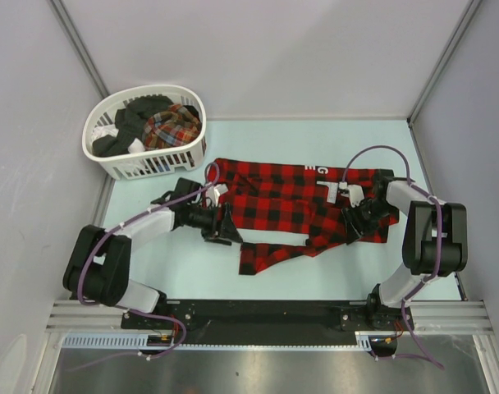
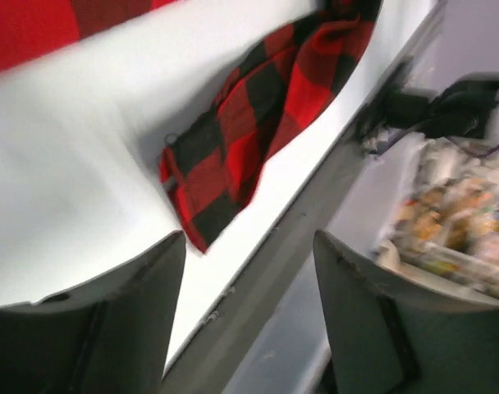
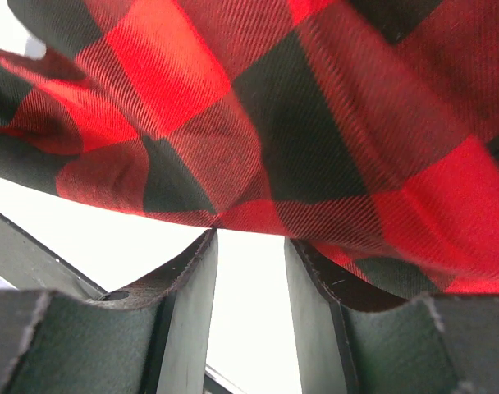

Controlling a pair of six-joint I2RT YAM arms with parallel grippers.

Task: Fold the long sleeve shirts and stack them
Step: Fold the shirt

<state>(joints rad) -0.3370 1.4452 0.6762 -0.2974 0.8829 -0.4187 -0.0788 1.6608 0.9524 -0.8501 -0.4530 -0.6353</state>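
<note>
Red-checked shirt (image 1: 282,201) lies just ahead of left pincer (image 2: 249,246), not in its grip.

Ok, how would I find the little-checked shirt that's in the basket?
Start at the far left corner of the table, where a white slatted basket stands. In its right half lies a crumpled plaid shirt. Its fine orange, blue and brown checks set it apart from the dark clothes beside it and the big-checked red-and-black flannel shirt spread on the table.

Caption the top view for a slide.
Left gripper and right gripper at opposite ends of a red-and-black flannel shirt.
</note>
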